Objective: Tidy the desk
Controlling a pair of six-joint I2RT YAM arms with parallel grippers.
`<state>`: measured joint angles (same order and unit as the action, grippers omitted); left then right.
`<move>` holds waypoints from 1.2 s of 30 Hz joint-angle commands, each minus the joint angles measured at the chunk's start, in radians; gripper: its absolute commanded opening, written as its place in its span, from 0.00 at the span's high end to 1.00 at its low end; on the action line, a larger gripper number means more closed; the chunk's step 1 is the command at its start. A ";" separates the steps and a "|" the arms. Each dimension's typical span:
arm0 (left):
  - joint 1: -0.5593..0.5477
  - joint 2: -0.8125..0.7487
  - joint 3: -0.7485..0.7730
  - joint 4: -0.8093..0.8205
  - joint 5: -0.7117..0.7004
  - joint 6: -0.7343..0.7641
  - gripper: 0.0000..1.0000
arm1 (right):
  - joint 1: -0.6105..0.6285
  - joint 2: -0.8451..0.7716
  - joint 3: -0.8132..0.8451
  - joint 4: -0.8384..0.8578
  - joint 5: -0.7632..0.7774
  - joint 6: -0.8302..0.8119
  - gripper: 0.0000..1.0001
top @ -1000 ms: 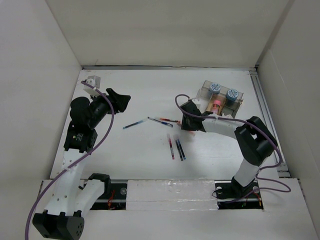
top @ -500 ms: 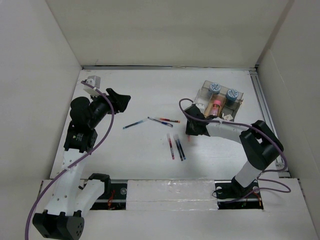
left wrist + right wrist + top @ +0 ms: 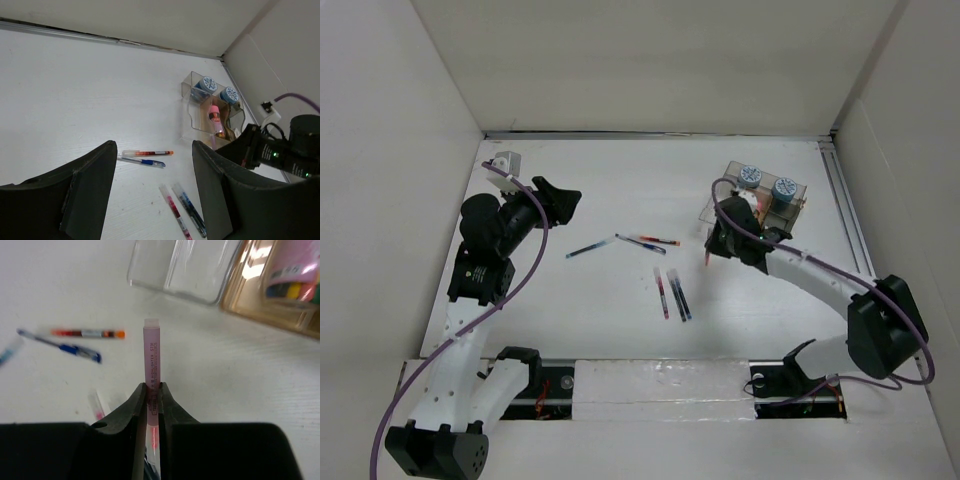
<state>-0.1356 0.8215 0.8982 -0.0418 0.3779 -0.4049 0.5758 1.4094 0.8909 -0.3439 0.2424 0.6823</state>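
The white desk holds several loose pens: a blue pen, a blue pen beside an orange-red pen, and a red pen next to a dark blue pen. My right gripper is shut on a pink highlighter, held above the desk just in front of the clear organizer tray. The right wrist view shows the gripper and the tray's clear wall ahead. My left gripper is open and empty, raised at the left; its fingers frame the pens.
The tray holds two blue-capped jars and a pink item. White wall panels enclose the desk. A metal rail runs along the right edge. The orange-red pen and blue pen lie left of the highlighter.
My right gripper has moved right and back toward the clear tray, carrying the pink highlighter. The left arm and the loose pens have not moved.
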 commanded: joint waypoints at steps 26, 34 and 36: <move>0.004 -0.016 0.001 0.048 0.023 0.000 0.42 | -0.304 0.246 0.200 0.365 -0.049 0.204 0.51; 0.004 -0.022 0.001 0.048 0.021 0.000 0.42 | -0.176 0.160 0.129 0.467 -0.098 0.103 0.78; 0.004 -0.025 0.001 0.048 0.018 0.001 0.42 | -0.090 0.197 0.149 0.435 -0.109 0.062 0.93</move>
<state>-0.1356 0.8097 0.8982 -0.0418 0.3855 -0.4049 0.3828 1.6085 1.0344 0.0216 0.1753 0.8249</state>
